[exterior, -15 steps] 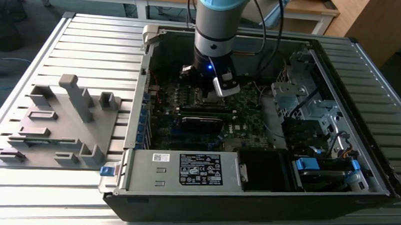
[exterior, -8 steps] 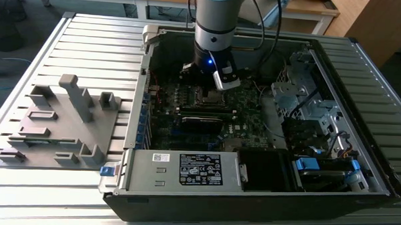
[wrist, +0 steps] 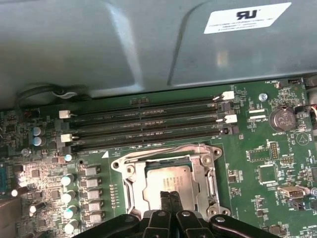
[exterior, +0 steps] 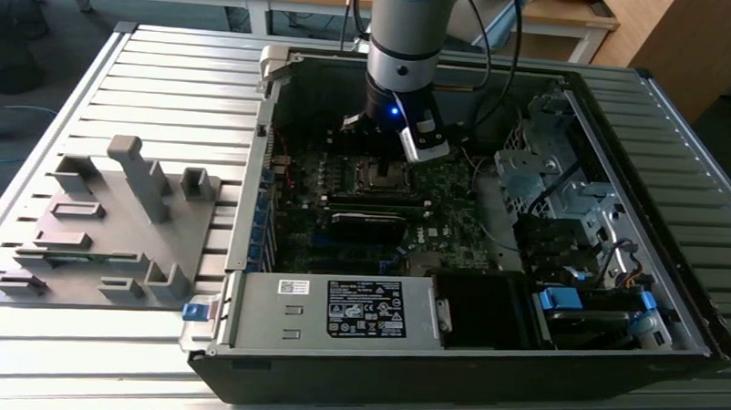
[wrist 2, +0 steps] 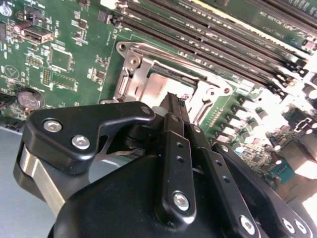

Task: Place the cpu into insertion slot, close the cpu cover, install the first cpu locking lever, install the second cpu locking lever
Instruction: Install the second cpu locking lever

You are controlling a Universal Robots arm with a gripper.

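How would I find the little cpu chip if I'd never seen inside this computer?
Look into the open computer case at the green motherboard. Under the long black memory slots sits a silver metal frame, the cpu cover. The cpu is the flat, dull silver-grey square inside it, plain and smooth, right by the gripper.

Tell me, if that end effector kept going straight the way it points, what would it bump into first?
Most likely the cpu in its socket: the end effector points straight at its grey metal top, with the cpu cover framing it. How much gap remains is unclear.
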